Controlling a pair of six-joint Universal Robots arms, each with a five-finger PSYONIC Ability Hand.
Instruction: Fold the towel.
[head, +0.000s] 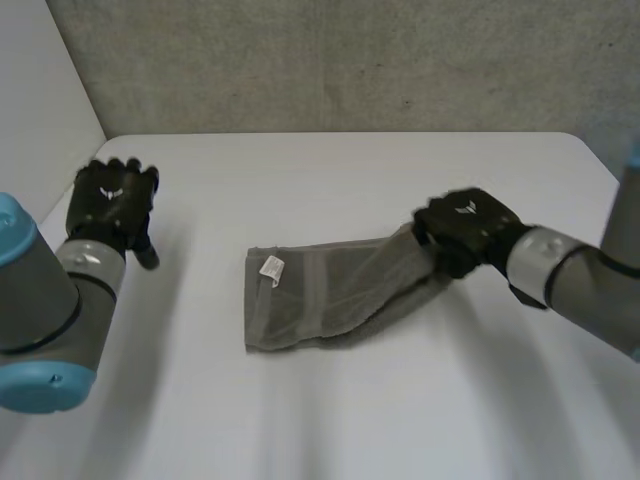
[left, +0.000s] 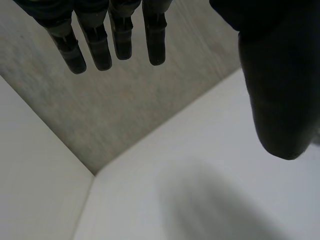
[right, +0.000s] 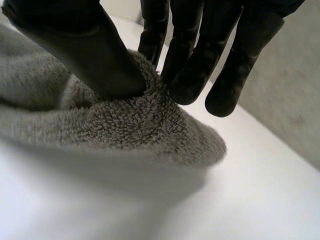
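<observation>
In the head view, the towel (head: 320, 295) lies in the middle of the table (head: 350, 170). The right hand (head: 465, 232) raises its right end, probably to carry it over for a fold. The left hand (head: 112, 205) hangs well apart. In the left wrist view, its fingers (left: 120, 35) are straight and hold nothing. In the right wrist view, thumb and fingers (right: 187, 75) pinch the towel's end.

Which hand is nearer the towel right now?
Right. The right hand pinches one end of the towel between thumb and fingers. The left hand is open, off beyond the towel's other end and well apart from it.
</observation>
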